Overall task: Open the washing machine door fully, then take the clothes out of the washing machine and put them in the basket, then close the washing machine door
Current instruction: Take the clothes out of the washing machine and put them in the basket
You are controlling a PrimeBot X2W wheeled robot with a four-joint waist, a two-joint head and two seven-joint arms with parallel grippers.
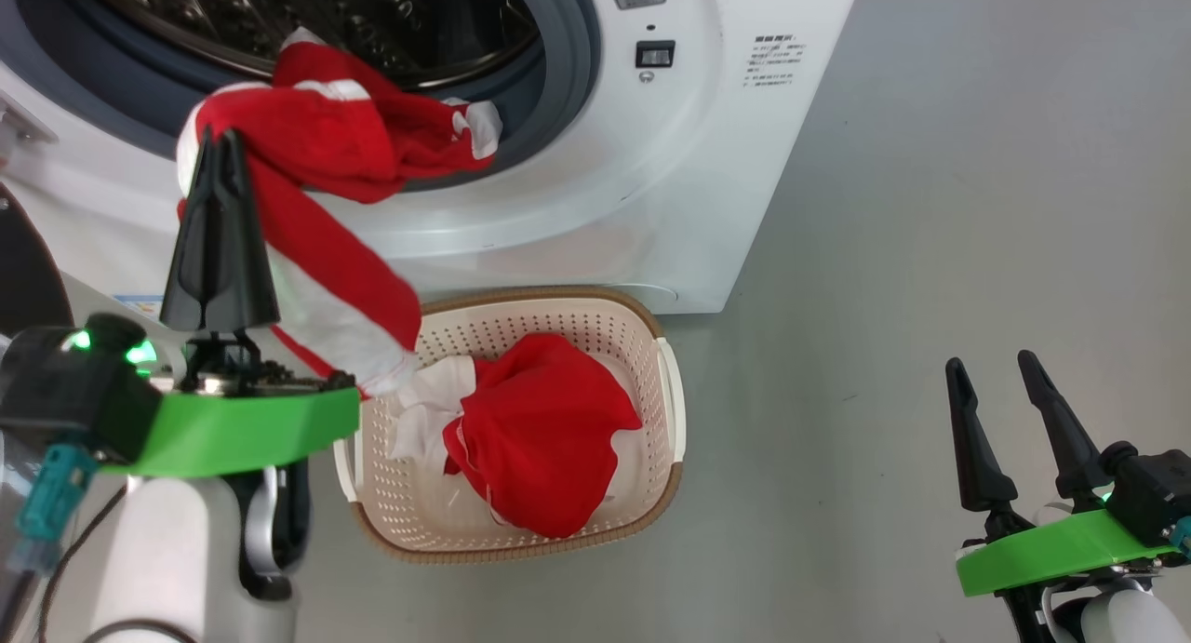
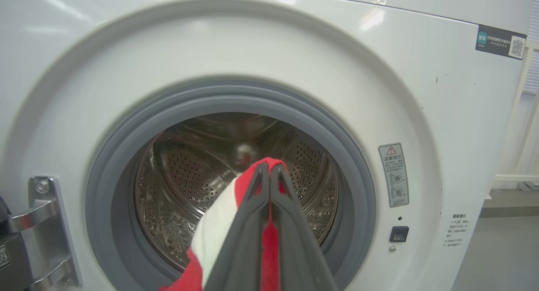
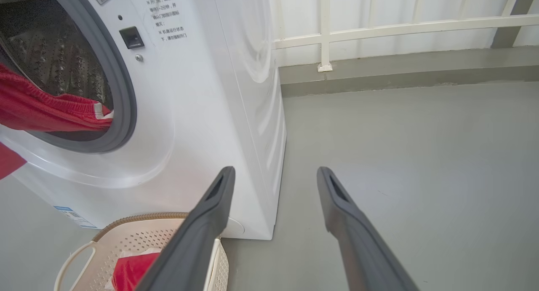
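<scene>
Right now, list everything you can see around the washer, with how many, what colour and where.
washing machine: one, white, straight ahead, drum exposed.
hanging garment: one, red and white, trailing out of the drum.
basket: one, cream with brown rim, on the floor before the machine.
bundled garment: one, red and white, inside the basket.
railing: one, white, beyond the machine.
left gripper: one, dark, shut on the hanging garment.
right gripper: one, dark, open, low on the right.

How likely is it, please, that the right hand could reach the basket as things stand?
Probably yes: the right hand is open, and just bare floor lies between it and the basket.
</scene>
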